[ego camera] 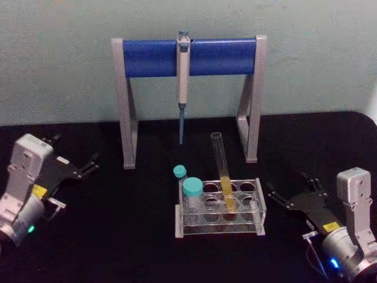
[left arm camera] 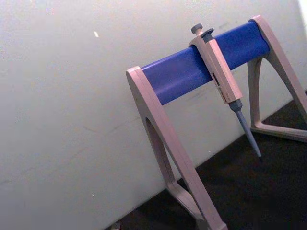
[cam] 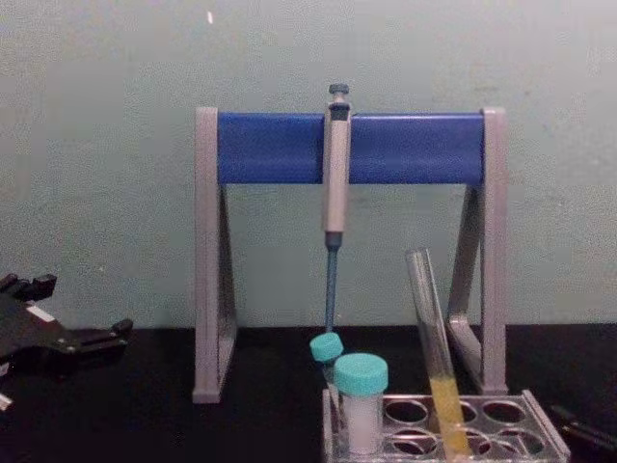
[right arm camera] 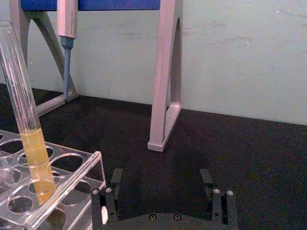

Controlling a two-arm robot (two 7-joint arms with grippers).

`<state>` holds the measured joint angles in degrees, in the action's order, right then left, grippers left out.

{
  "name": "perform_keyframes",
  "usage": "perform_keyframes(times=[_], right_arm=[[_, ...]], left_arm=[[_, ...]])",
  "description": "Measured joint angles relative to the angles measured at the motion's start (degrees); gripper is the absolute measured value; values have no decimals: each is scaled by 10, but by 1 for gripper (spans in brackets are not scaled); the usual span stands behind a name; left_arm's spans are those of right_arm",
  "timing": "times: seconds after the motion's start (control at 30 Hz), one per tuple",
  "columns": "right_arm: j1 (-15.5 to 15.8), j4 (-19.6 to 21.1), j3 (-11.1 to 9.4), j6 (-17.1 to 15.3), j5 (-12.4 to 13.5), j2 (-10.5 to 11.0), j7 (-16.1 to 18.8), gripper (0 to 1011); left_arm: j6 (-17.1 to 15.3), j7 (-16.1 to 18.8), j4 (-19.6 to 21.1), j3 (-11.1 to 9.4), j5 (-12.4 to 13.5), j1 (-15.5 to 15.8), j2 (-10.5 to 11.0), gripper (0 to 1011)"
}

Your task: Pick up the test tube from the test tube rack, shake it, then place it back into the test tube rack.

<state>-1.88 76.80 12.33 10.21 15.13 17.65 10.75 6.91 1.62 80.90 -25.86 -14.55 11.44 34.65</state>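
The long clear glass test tube [ego camera: 222,171] with yellow-orange liquid leans in the low translucent plastic test tube rack [ego camera: 257,218], its mouth exposed for grasping. The right end effector [ego camera: 293,197], spread open and empty, is rested beside it on the black worktop [ego camera: 118,236]; the left end effector [ego camera: 82,168], seemingly parted, is parked well apart.

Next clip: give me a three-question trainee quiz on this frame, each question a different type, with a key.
1. True or false: the test tube stands in the test tube rack, leaning.
2. Multiple choice. The pipette is: A) lying on the table, B) hanging from the blue bar of the stand, C) held by a gripper.
3. Fill in: the right gripper, fingers open, sits on the rack's ___ side; the left gripper rests far to the left, holding nothing.

Key: 1 true; 2 B; 3 right.
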Motion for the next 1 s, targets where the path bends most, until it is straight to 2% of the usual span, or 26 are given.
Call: perform_keyframes(times=[1.0], right_arm=[[1,2,0,1,1,1,-1,1000]], left_arm=[[0,0,0,0,0,0,0,1010]])
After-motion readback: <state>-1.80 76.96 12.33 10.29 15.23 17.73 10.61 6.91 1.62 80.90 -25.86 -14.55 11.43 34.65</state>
